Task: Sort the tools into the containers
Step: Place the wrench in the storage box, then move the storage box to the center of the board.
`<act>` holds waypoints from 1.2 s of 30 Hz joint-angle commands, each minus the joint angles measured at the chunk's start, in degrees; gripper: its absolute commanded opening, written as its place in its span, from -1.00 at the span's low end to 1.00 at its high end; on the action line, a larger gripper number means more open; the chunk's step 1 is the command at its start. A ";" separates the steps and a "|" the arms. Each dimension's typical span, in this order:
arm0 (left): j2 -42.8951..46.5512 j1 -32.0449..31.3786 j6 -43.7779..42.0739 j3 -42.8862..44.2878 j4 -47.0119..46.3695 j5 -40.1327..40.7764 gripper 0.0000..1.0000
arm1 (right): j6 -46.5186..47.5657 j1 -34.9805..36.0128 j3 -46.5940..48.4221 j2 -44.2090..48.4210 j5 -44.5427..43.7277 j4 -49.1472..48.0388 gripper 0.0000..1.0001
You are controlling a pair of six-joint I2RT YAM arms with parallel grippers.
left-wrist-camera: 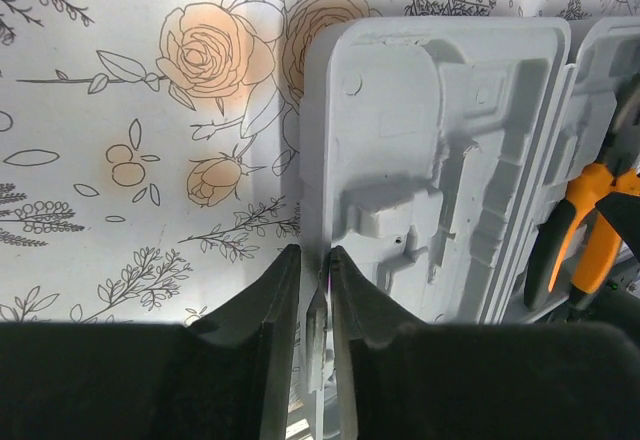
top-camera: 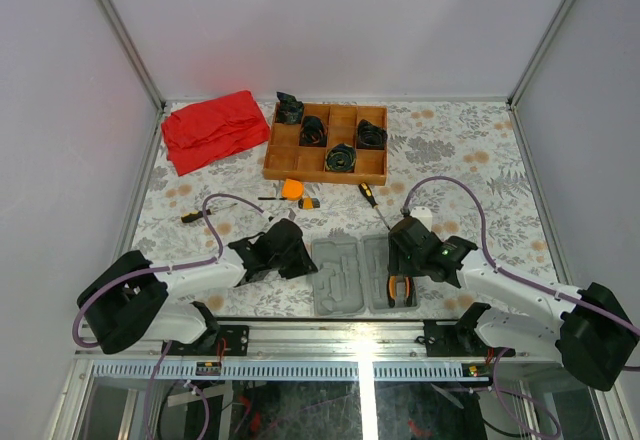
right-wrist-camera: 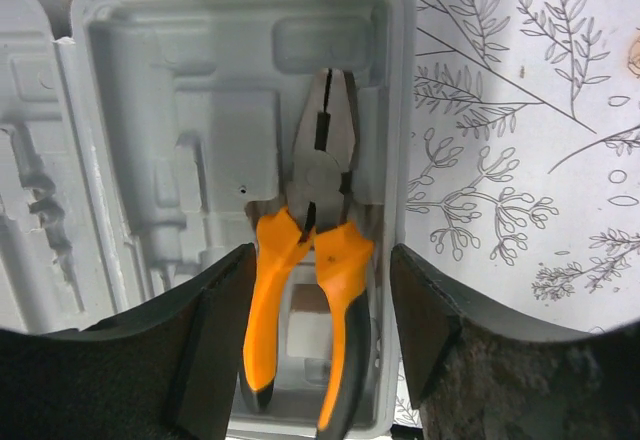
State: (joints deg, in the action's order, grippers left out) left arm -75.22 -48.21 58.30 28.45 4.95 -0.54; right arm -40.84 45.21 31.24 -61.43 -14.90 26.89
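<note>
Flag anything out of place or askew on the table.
One black coiled bundle overhangs the far-left corner of the wooden tray, not down in a compartment like the other three. Orange-handled pliers lie in the grey tool case; nothing else stands out.

The left arm (top-camera: 195, 278) and right arm (top-camera: 505, 282) have white links between bulky black joint housings. A purple cable (top-camera: 470, 195) loops from each base to the wrist behind the gripper. The left gripper (left-wrist-camera: 312, 256) and right gripper (right-wrist-camera: 320, 252) have matte black wedge-shaped fingers (right-wrist-camera: 215, 340). A green light (top-camera: 441, 252) sits just behind the right one.
</note>
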 commanded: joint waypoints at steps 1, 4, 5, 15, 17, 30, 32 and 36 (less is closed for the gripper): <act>0.30 0.30 -1.17 1.17 1.99 1.80 -0.66 | -1.26 -0.22 1.25 0.70 2.00 -1.36 0.30; 0.34 0.29 -1.19 1.24 1.99 1.80 -0.64 | -1.24 -0.21 1.30 0.59 1.62 -1.12 0.33; 0.44 0.27 -1.22 1.27 2.11 1.79 -0.64 | -1.19 -0.22 1.48 0.65 1.29 -0.60 0.33; 1.35 0.30 -2.86 2.66 5.85 4.95 -0.64 | -0.47 -0.26 5.23 2.33 -1.28 6.19 -0.10; 1.44 0.55 -3.27 2.59 6.08 5.07 -0.63 | -0.38 -0.22 5.52 2.66 -1.13 6.81 -0.14; 4.41 4.99 -4.81 0.91 8.75 4.48 -0.65 | 2.00 -0.26 4.03 4.65 1.53 1.17 -0.07; 5.13 6.10 -5.15 0.36 8.92 4.27 -0.66 | 1.91 -0.23 3.77 5.24 0.50 0.35 -0.06; 6.07 8.19 -5.39 -0.92 8.73 3.55 -0.68 | 2.44 -0.21 3.24 6.28 -0.20 -0.81 -0.05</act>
State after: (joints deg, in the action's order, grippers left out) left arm -70.26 -41.78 54.37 29.32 12.25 1.98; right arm -39.51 45.21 34.54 -56.80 -13.91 28.84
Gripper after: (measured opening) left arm 0.164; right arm 0.473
